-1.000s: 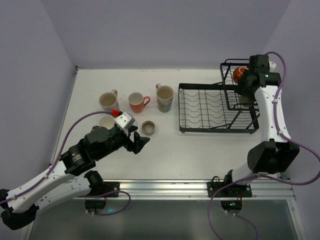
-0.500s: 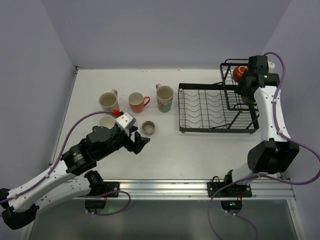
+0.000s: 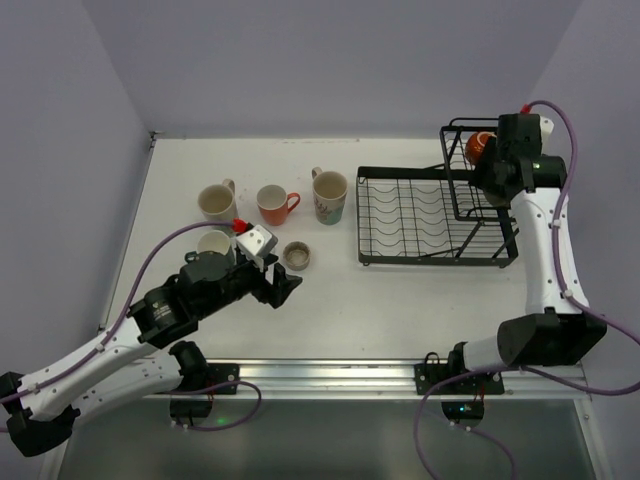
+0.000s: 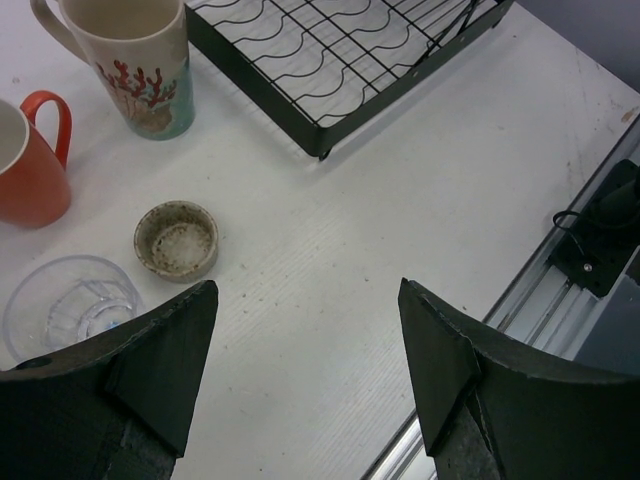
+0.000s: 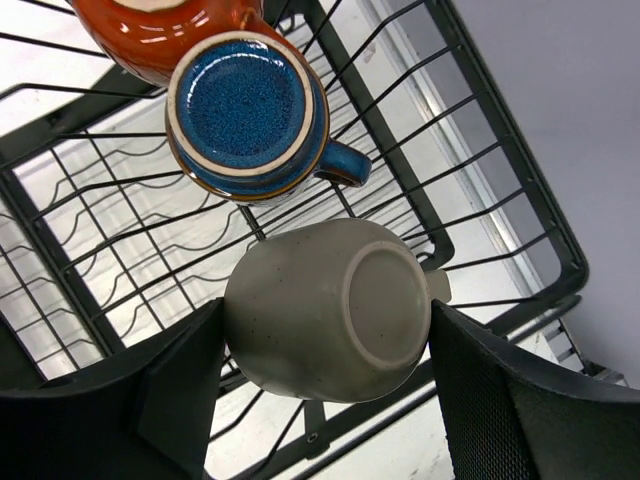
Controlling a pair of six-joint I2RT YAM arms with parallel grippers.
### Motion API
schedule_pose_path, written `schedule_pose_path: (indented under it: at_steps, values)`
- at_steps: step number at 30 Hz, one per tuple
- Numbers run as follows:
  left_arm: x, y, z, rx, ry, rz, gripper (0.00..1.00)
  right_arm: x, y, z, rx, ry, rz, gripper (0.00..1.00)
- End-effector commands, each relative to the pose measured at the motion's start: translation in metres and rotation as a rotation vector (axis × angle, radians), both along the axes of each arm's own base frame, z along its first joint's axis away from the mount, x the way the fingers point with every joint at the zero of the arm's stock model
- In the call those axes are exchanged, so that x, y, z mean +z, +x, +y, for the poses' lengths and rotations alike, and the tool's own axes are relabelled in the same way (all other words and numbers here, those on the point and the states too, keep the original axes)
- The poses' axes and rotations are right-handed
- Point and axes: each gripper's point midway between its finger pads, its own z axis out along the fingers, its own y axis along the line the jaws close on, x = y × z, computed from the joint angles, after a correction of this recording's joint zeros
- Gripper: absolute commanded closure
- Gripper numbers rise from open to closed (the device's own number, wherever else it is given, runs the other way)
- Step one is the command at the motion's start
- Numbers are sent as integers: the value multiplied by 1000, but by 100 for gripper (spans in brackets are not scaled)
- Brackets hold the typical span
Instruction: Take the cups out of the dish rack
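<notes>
The right gripper (image 5: 327,325) pinches the beige mug (image 5: 330,290) in the rack (image 5: 520,150). A careless lift could knock the blue cup (image 5: 245,100) just beside it. The left gripper (image 4: 305,300) gapes wide, empty.

The left arm (image 3: 110,350) lay low from its base at the near left, its forearm angled forward and to the right and the wrist tipped downward. The left gripper (image 4: 305,295) hung with its jaws wide apart, nothing between them. The right arm (image 3: 548,240) rose tall and almost straight from its base, bending leftward only at the top. The right gripper (image 5: 325,318) pointed down, its fingers (image 5: 180,390) pressed against either side of a beige cup (image 5: 310,320).
</notes>
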Motion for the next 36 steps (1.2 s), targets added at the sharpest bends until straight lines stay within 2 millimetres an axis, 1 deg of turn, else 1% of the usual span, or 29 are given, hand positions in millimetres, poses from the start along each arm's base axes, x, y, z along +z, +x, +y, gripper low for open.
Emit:
schedule_pose_path:
  at_steps: [1, 3, 5, 7, 9, 10, 11, 13, 14, 16, 17, 18, 19, 20, 21, 22, 23, 24, 25, 26, 27, 28, 29, 30, 31, 32, 34, 35, 36]
  values:
    - [9, 1, -4, -16, -20, -28, 23, 35, 0, -1, 25, -52, -111, 60]
    - [17, 0, -6, -26, -53, -33, 23, 44, 0, 3, 42, -40, -156, 60]
    - [25, -4, -10, -41, -91, -28, 24, 50, 3, 20, 96, -14, -196, 60]
    - [38, -5, -12, -48, -144, -43, 24, 58, -1, 30, 121, 12, -241, 60]
    - [55, -7, -16, -58, -206, -57, 25, 72, -2, 43, 164, 52, -316, 60]
    - [61, -6, -16, -58, -224, -62, 25, 71, -3, 47, 174, 66, -329, 60]
    - [68, -7, -19, -58, -256, -52, 26, 78, -1, 51, 187, 76, -366, 60]
    - [84, -11, -29, -99, -331, -60, 26, 84, -6, 61, 216, 118, -411, 60]
    - [86, -15, -38, -136, -359, -30, 27, 90, -5, 64, 229, 130, -443, 60]
    - [104, -15, -50, -175, -434, -44, 27, 92, -10, 75, 261, 173, -473, 60]
    - [102, -14, -61, -201, -448, -20, 28, 97, -10, 82, 285, 192, -504, 60]
    - [115, -12, -67, -211, -492, -42, 28, 92, -11, 87, 296, 218, -505, 60]
    - [117, -9, -73, -218, -505, -38, 28, 96, -17, 96, 333, 248, -528, 60]
    - [115, -5, -86, -237, -508, -11, 30, 101, -18, 102, 360, 268, -559, 60]
    - [127, -3, -93, -255, -551, -31, 30, 94, -20, 108, 368, 301, -557, 60]
    - [135, -2, -100, -272, -575, -34, 31, 104, -27, 115, 404, 332, -604, 60]
    - [128, 2, -116, -295, -571, -5, 33, 105, -29, 119, 418, 351, -619, 60]
    - [139, 3, -124, -316, -607, -32, 34, 97, -31, 123, 421, 379, -616, 61]
    - [141, 5, -133, -326, -612, -33, 35, 97, -35, 127, 439, 401, -623, 61]
    - [141, 8, -151, -345, -602, -41, 36, 104, -42, 132, 470, 421, -655, 61]
    - [146, 10, -159, -352, -610, -66, 36, 97, -44, 136, 479, 444, -648, 61]
    - [148, 13, -168, -351, -603, -84, 36, 96, -47, 139, 488, 458, -653, 61]
    - [146, 18, -185, -348, -579, -124, 37, 102, -52, 142, 511, 470, -678, 60]
    - [149, 20, -193, -344, -576, -152, 37, 95, -54, 145, 514, 489, -666, 60]
    - [159, 24, -200, -332, -577, -197, 37, 94, -55, 147, 523, 503, -673, 60]
    - [146, 30, -213, -332, -550, -196, 37, 92, -57, 150, 533, 519, -674, 60]
    - [151, 34, -223, -333, -555, -232, 37, 84, -65, 161, 573, 582, -661, 60]
    - [143, 36, -231, -332, -533, -239, 37, 86, -68, 164, 585, 600, -673, 60]
    - [144, 36, -233, -332, -537, -251, 37, 80, -74, 170, 601, 641, -668, 60]
